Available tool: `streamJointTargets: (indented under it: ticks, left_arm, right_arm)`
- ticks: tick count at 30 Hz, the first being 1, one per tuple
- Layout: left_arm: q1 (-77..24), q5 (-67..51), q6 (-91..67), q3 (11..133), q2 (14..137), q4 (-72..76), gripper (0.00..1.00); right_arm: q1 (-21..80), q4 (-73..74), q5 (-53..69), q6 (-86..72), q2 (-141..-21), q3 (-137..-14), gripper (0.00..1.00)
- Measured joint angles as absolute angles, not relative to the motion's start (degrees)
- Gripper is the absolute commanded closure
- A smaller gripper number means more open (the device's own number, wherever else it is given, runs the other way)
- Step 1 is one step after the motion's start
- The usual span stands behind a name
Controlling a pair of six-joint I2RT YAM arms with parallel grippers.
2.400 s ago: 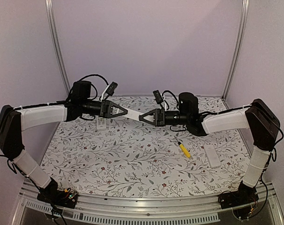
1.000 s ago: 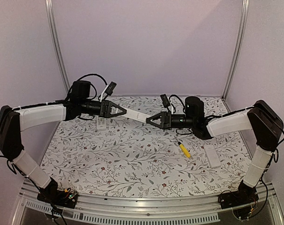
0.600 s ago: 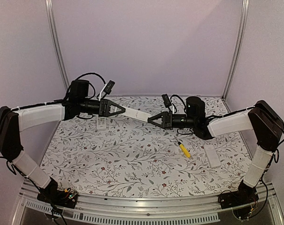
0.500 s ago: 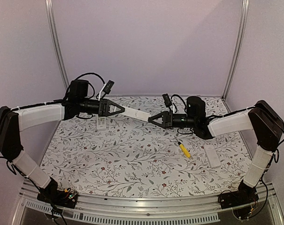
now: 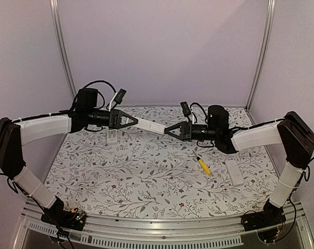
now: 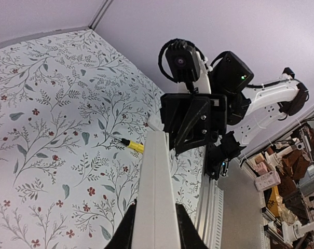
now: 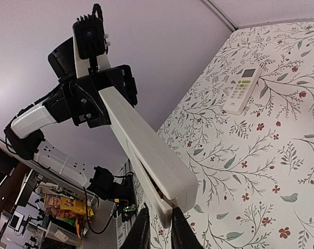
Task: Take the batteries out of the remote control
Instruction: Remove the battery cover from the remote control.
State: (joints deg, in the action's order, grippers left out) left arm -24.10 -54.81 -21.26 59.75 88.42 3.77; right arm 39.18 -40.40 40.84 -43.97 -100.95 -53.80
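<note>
A long white remote control (image 5: 151,126) hangs in the air between my two grippers, above the back of the table. My left gripper (image 5: 135,122) is shut on one end of it; its fingers flank the remote (image 6: 157,187) in the left wrist view. My right gripper (image 5: 168,130) is part open around the thin battery cover (image 7: 158,205) at the other end. The cover stands a little off the remote's body (image 7: 146,142), with a dark slit between them. The batteries are hidden inside; none shows clearly.
A small white remote (image 5: 111,136) lies on the floral table under the left gripper and also shows in the right wrist view (image 7: 241,88). A yellow-handled tool (image 5: 203,165) lies right of centre. Another white remote (image 5: 234,171) lies near the right edge.
My right gripper has drawn back to the right and its wrist has turned, so more of the remote shows between the grippers. The left gripper shifted slightly sideways, still holding its end.
</note>
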Motion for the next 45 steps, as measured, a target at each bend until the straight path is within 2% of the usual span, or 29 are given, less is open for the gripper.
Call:
streamJointTargets:
  ticks: [30, 45]
  left_arm:
    - [-24.1, -55.31, -21.71, 59.75, 88.42, 3.81, 1.0]
    - [-24.36, -56.05, -22.2, 59.75, 88.42, 3.86, 1.0]
  right_arm:
    - [39.29, -44.27, 43.55, -45.5, -101.06, -53.65, 0.87]
    - [39.72, -44.84, 44.4, -45.74, -102.52, -55.07, 0.96]
